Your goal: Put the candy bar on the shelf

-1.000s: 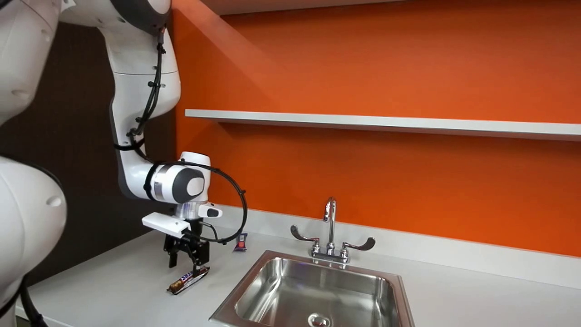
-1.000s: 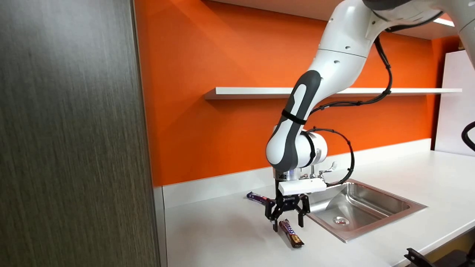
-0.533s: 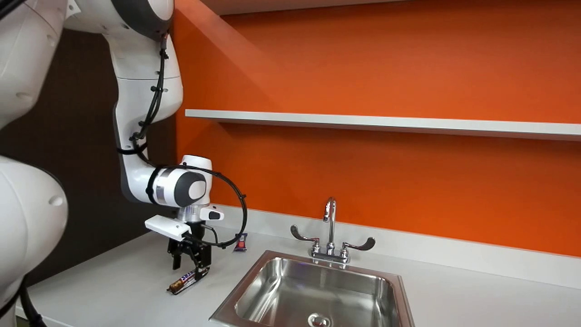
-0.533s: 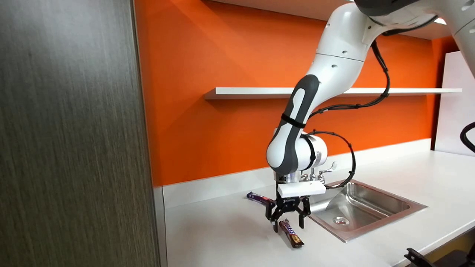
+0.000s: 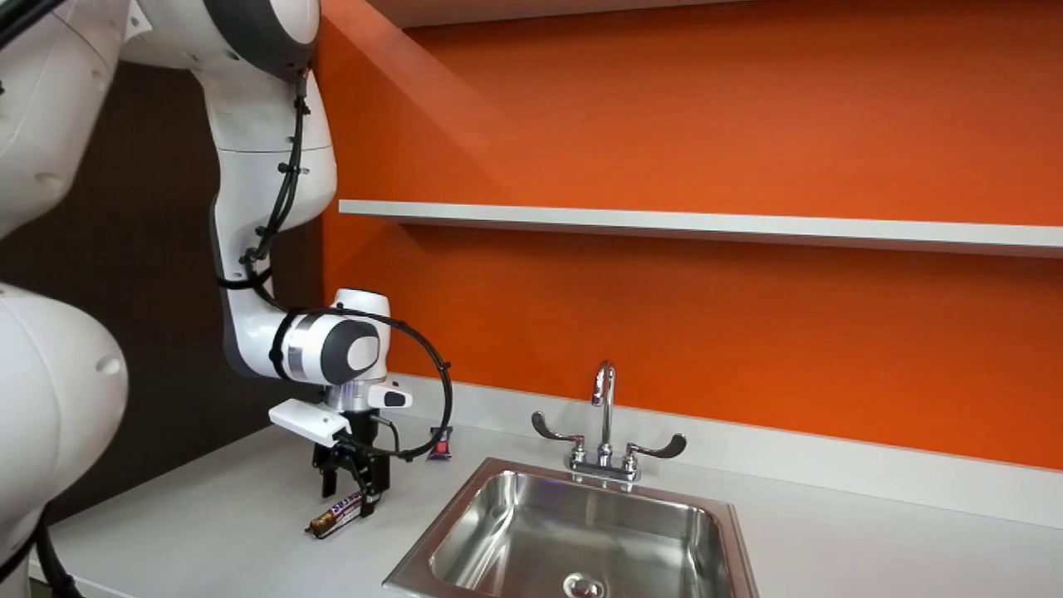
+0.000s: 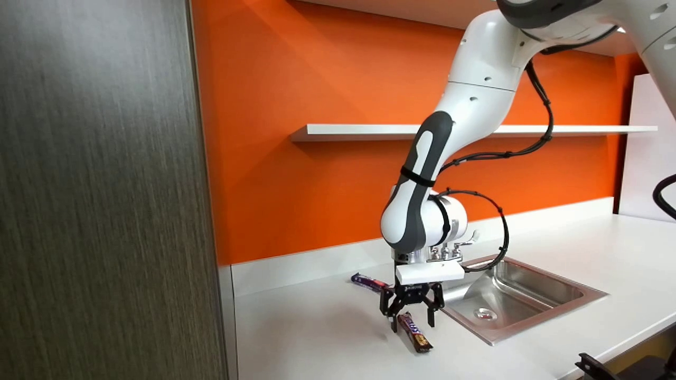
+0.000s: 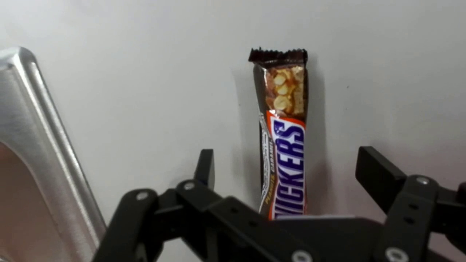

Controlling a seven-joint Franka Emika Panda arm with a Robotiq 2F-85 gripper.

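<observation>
The candy bar, a Snickers in a dark brown wrapper with a red-edged white label, lies flat on the countertop. It also shows in an exterior view and in the wrist view, where its near end is hidden behind the gripper body. My gripper is open and empty, its fingers on either side of the bar with gaps on both sides. It points down just above the counter in both exterior views. The white shelf spans the orange wall well above; it also shows in an exterior view.
A second bar in a purple and red wrapper lies behind the gripper near the backsplash. A steel sink with a faucet is set in the counter beside the gripper. A dark panel stands at one side.
My gripper has moved down and slightly toward the sink, lowering around the candy bar. The bar has not moved and the fingers stay open.
</observation>
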